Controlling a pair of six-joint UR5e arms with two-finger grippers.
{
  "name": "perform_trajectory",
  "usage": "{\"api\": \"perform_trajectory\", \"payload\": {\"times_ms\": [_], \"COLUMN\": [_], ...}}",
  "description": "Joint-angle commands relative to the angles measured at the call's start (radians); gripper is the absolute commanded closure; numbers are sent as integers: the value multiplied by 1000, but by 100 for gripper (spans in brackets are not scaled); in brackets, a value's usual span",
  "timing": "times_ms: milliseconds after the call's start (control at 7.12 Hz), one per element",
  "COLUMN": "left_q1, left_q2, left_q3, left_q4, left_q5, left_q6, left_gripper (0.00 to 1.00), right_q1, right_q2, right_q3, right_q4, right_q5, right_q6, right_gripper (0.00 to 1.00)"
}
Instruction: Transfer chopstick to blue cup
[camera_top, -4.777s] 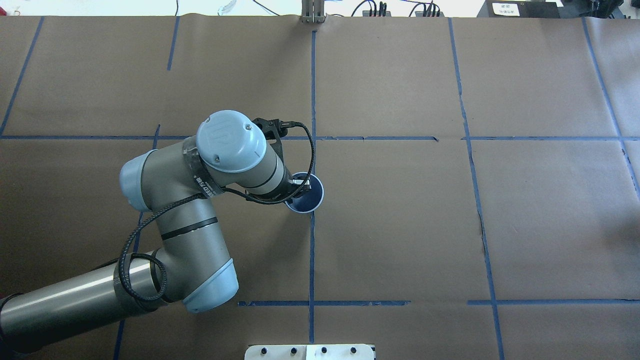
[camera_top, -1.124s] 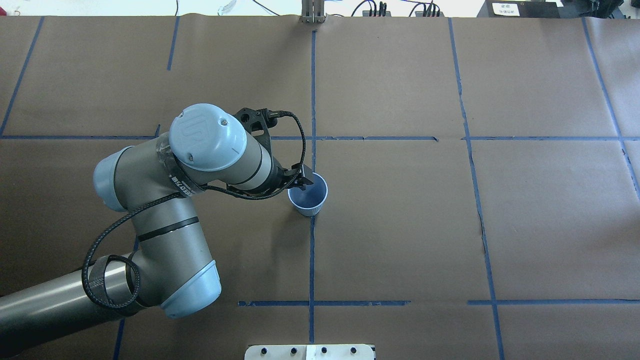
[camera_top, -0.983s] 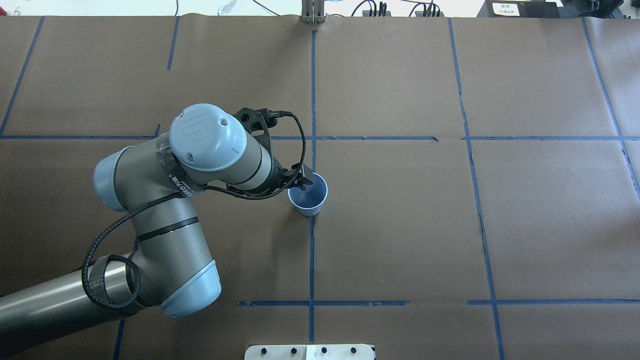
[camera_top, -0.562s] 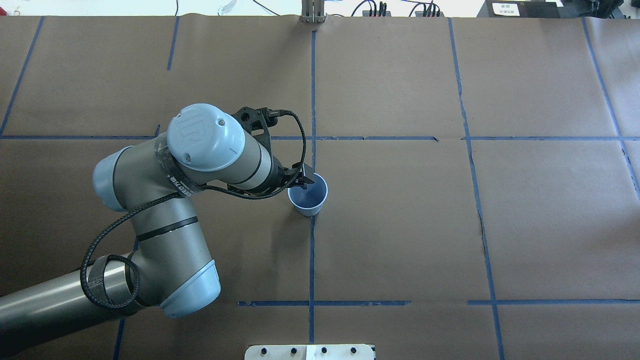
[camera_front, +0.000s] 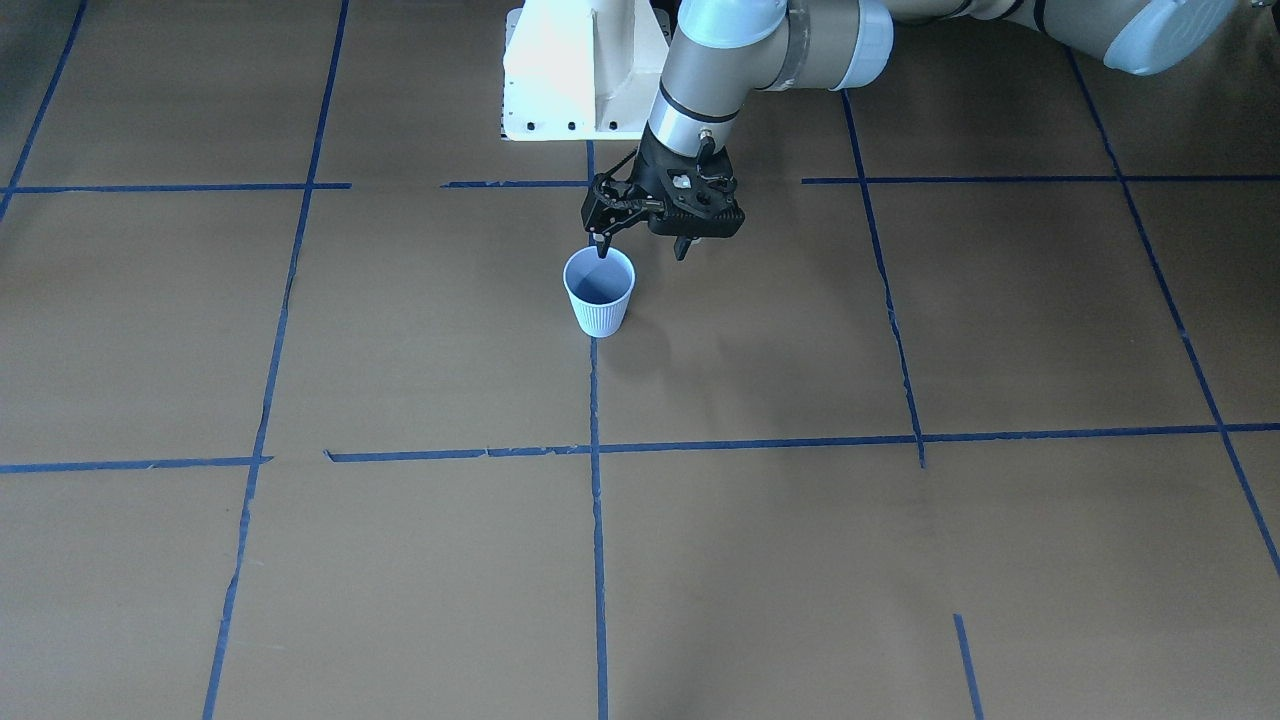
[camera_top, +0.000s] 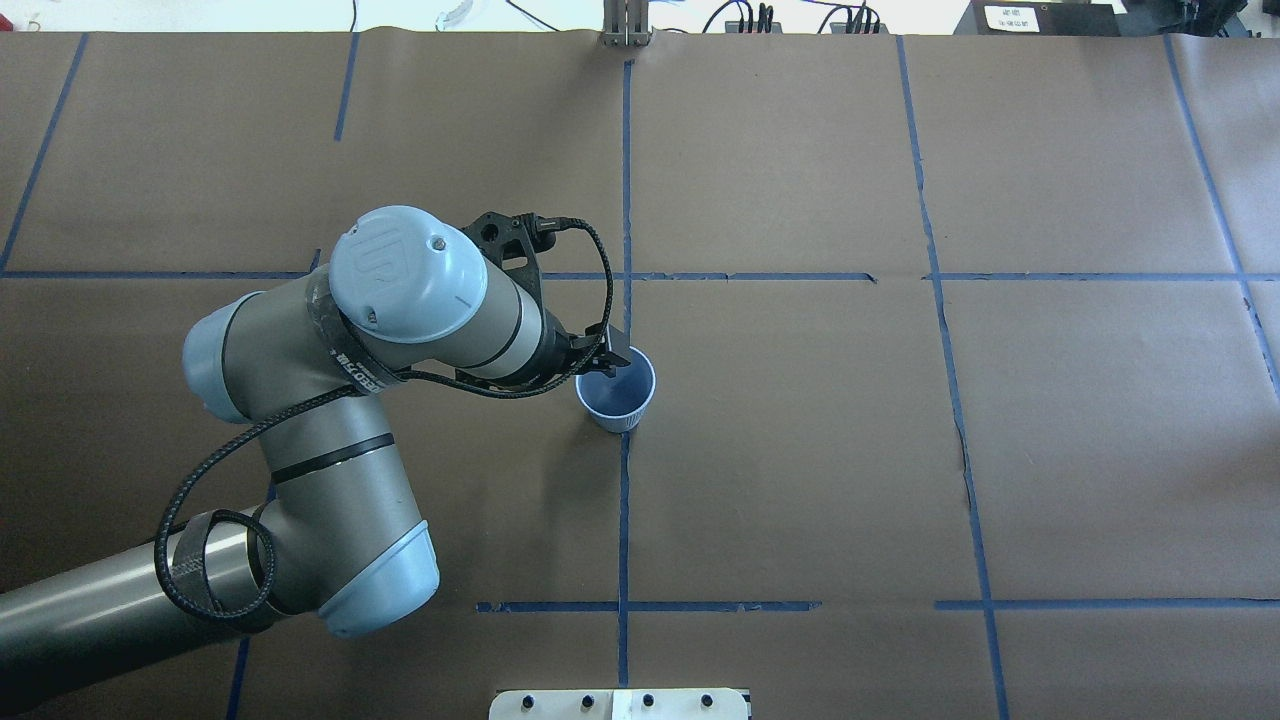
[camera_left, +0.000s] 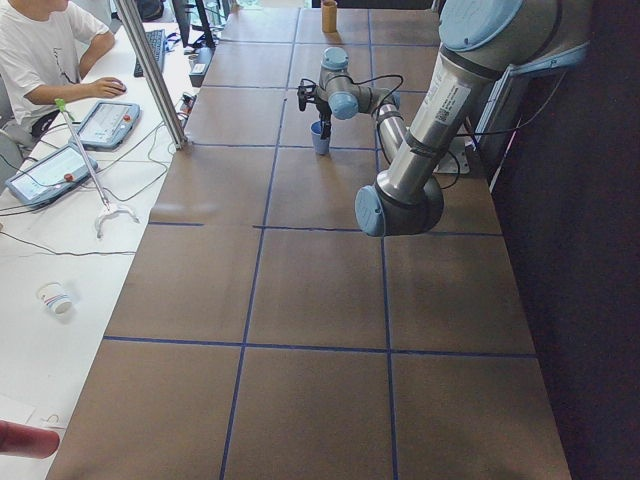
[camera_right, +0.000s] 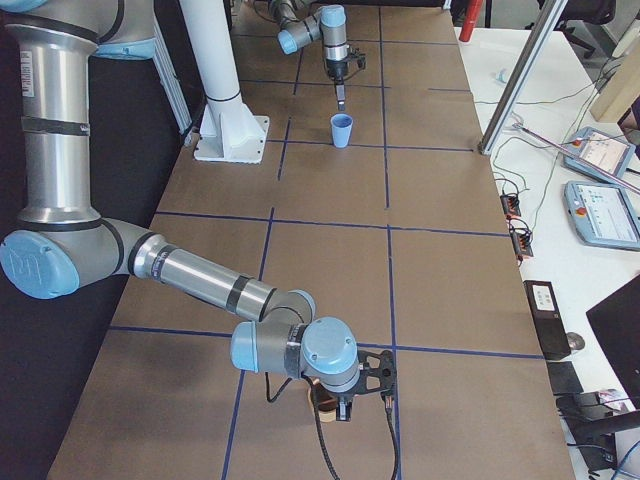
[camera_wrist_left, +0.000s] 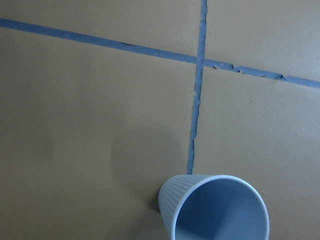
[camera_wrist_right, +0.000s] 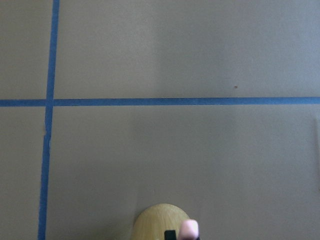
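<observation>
The chopstick (camera_wrist_right: 189, 230) — only a cropped tip

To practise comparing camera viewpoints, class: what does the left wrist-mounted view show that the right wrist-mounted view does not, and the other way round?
Only the left wrist-mounted view shows the pale-blue ribbed paper cup, upright, with no stick showing inside. Only the right wrist-mounted view shows a tan rounded object at the bottom edge, with a pinkish tip, likely the chopstick, against it. Both show the brown paper table cover crossed by blue tape lines.

Left jaws over blue cup (camera_front: 598, 305) rim; open table (camera_front: 800, 350) elsewhere.
</observation>
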Motion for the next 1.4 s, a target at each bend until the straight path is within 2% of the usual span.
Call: {"api": "perform_trajectory", "payload": {"times_ms": [0,281,562,843,1124,1264], "left_q1": [0,0,-2,-17,-47,-66], "left_q2": [-1,1,7,7,6,6], "left_q3": [-3,-1,-13,-41,-76,-105], "left_q4": [0,0,-2,-2,-2,-9], "left_q5": [0,2,2,2,0,0], "left_q6": [-2,0,1,3,7,6], "left_gripper": [0,0,0,0,0,0], "right_q1": [65,179,263,265,145,36], "right_q2": [2,-70,-128,-130,-122,-94], "right_q3": [60,198,351,402,435,505], "right_q4": [-2,-14,-13,-10,-5,-6], "right_q5": [18,73,80,202,333,360], "right_q6": [-1,-1,-1,17,153,223], "right_gripper": [99,100,99,99,99,99]}}
